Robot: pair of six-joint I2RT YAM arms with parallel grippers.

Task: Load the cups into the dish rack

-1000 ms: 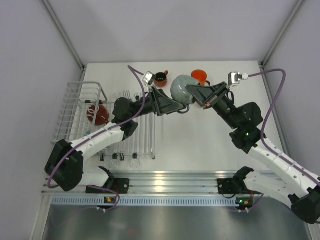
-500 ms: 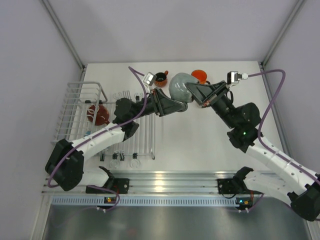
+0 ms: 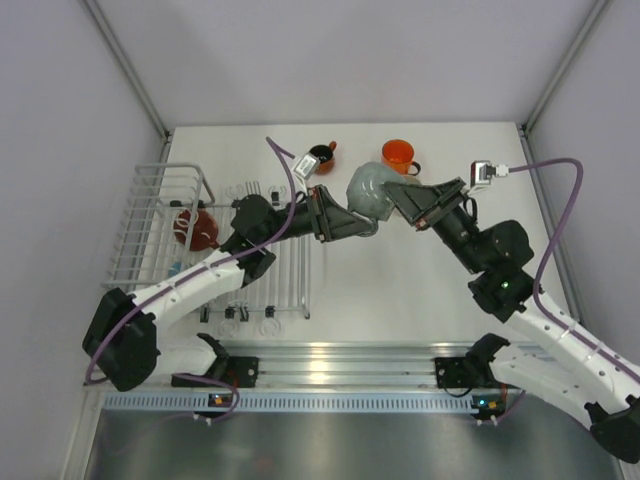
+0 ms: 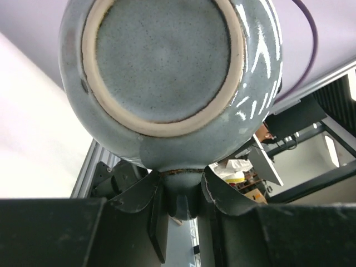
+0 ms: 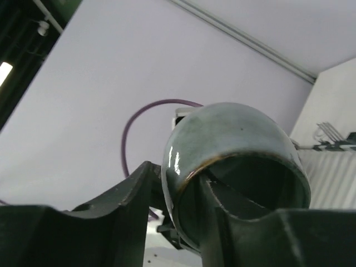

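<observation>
Above the worktop [image 3: 400,290], right of the dish rack [image 3: 150,200], the left arm is holding the grey-blue mug [image 3: 368,188] aloft while the right tool is opening off it, and I judge a handover is taking place. The left wrist view is showing the left tool [image 4: 182,192] clenched on the handle [image 4: 181,204]. The right wrist view is showing the right tool [image 5: 178,186] opening around the rim, one finger inside. Next, the right tool is needing to finish releasing before the mug goes rackward.

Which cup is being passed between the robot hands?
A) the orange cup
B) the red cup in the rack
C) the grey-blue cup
C: the grey-blue cup sits between the two arms, with the left gripper shut on its handle and the right gripper opening around its rim. The orange cup stands on the table.
</observation>
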